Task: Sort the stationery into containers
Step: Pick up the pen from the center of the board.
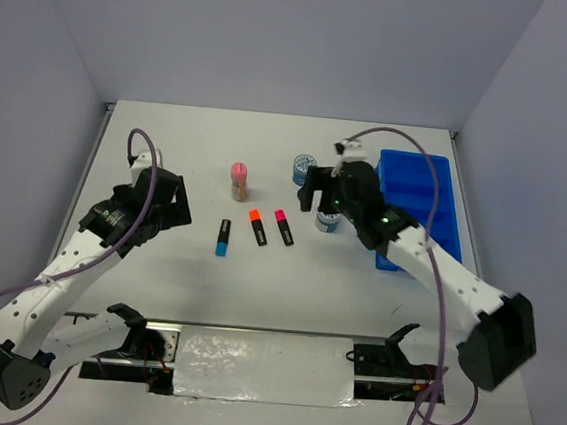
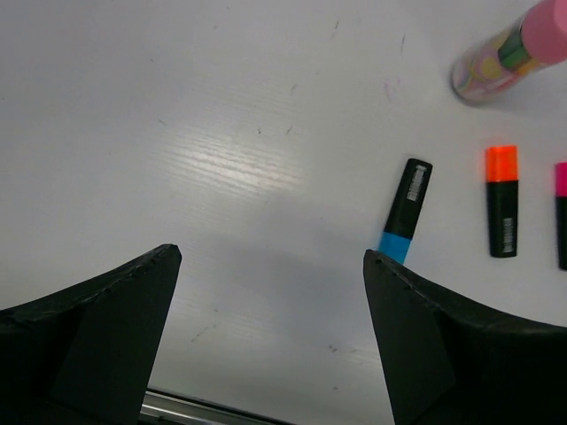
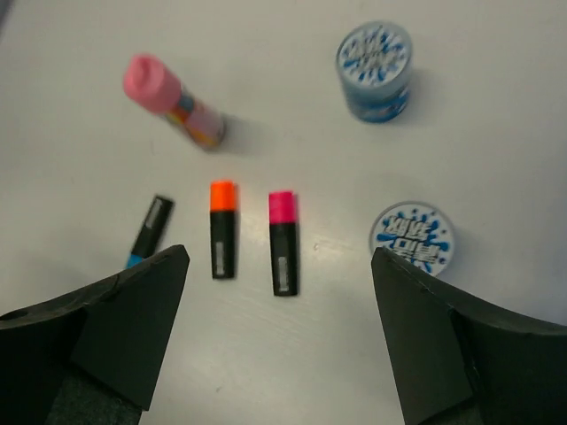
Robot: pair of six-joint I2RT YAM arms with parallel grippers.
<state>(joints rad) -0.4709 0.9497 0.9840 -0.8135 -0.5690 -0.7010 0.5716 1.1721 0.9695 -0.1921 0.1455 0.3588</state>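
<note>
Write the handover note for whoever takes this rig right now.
Left gripper: open, empty, above the white table near the blue-capped black highlighter.
Right gripper: open, empty, by the near round blue-white patterned roll.
Also on the table: orange-capped highlighter, pink-capped highlighter, pink-topped tube, far roll.
Done: nothing visibly sorted; contents of the divided bright blue plastic tray unclear.
Left: these six items into the tray.

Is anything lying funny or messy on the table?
Only a little: the blue-capped highlighter lies flipped, its cap pointing opposite to the orange-capped highlighter and pink-capped highlighter beside it. Nothing looks spilled or broken.
</note>
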